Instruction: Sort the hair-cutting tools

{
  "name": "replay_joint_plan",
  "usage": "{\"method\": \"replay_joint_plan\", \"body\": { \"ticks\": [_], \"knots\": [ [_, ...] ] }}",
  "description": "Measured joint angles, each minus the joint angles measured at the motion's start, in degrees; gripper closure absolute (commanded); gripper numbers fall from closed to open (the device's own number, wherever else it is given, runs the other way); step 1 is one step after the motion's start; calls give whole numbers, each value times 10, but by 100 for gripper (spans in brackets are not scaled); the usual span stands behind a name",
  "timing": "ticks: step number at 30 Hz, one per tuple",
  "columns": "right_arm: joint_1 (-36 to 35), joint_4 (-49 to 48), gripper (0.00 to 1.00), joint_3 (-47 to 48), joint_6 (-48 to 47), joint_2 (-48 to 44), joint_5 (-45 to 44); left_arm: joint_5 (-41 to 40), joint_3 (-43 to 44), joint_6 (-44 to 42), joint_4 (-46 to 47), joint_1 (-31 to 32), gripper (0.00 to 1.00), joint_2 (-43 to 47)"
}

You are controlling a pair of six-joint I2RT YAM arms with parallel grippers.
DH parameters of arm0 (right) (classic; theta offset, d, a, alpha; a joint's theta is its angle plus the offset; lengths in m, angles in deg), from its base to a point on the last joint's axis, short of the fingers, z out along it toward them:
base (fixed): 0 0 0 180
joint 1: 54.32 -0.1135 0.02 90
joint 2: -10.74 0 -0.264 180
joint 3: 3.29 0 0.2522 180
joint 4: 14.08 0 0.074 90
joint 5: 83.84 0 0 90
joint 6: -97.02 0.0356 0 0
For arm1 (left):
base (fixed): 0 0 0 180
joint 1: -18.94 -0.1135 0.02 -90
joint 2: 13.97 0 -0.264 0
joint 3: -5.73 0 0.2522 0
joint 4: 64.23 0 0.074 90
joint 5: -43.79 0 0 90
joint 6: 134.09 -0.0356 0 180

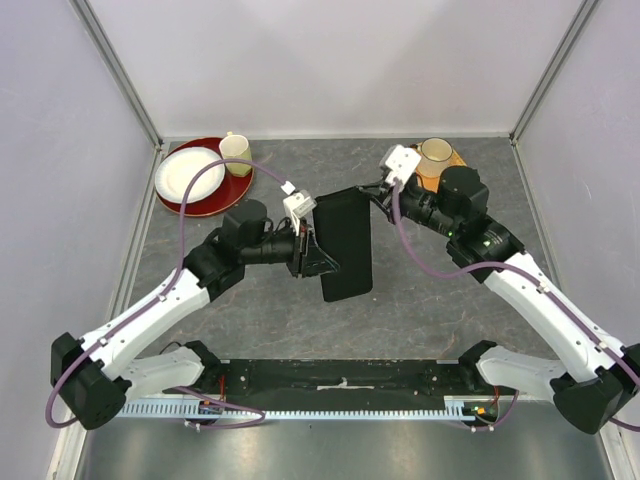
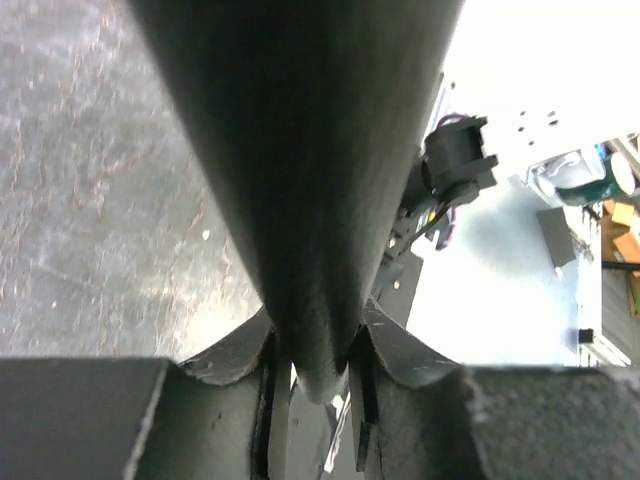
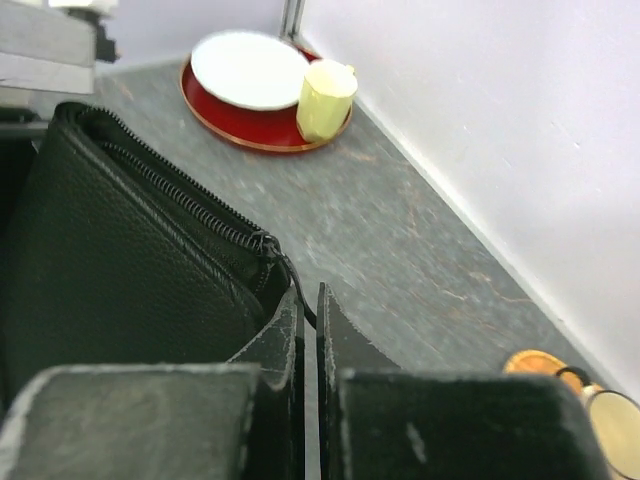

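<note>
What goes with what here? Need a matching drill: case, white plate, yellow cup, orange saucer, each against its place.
Things:
1 case
2 white plate
3 yellow cup
4 orange saucer

Places:
a far right corner, under a second cup
b lying flat on the red tray
c clamped in the left end effector
d standing at the tray's edge, beside the plate

Pairs: 1-c; 2-b; 3-d; 4-a
</note>
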Motion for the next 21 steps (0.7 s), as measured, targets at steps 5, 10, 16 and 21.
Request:
{"method": "replay_joint_plan", "body": {
  "ticks": [5, 10, 16, 21],
  "knots": [
    [-6, -48, 100, -6, 125, -18, -20, -1, -49, 31, 119, 0, 52, 46],
    [-30, -80, 100, -18, 207, -32, -62, 0, -77, 54, 221, 0, 43, 61],
    [-56, -95, 100, -26, 257, -33, -99, -1, -98, 67, 283, 0, 41, 64],
    [-64, -91, 100, -26, 261, -34, -110, -31, -99, 66, 273, 1, 98, 73]
  ]
}}
